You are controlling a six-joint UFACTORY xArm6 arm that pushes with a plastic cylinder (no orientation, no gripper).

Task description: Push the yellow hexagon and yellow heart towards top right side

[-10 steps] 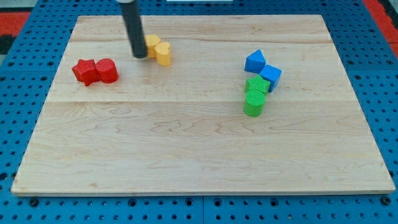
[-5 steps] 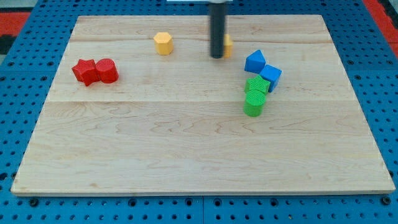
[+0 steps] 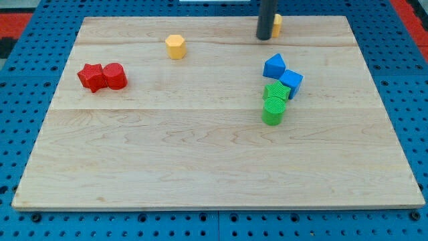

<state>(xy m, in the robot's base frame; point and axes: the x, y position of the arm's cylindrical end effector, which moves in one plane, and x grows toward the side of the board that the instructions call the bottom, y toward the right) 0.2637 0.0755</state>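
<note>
My tip (image 3: pixel 265 37) sits at the tabletop's (image 3: pixel 200 167) top edge, touching the left of a yellow block (image 3: pixel 276 25) mostly hidden behind the rod, shape unclear. No gripper on this rod. Yellow hexagon (image 3: pixel 175 46) lies alone at upper left, well apart. Red pair (image 3: pixel 101 76) near left edge. Blue blocks (image 3: pixel 281 72) and green blocks (image 3: pixel 274 102) cluster right of centre. Blue pegboard (image 3: pixel 20 100) surrounds the tabletop.

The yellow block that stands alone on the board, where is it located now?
The yellow hexagon sits in the view's upper left part of the wooden board, to the upper right of the two red blocks and well left of my tip.
</note>
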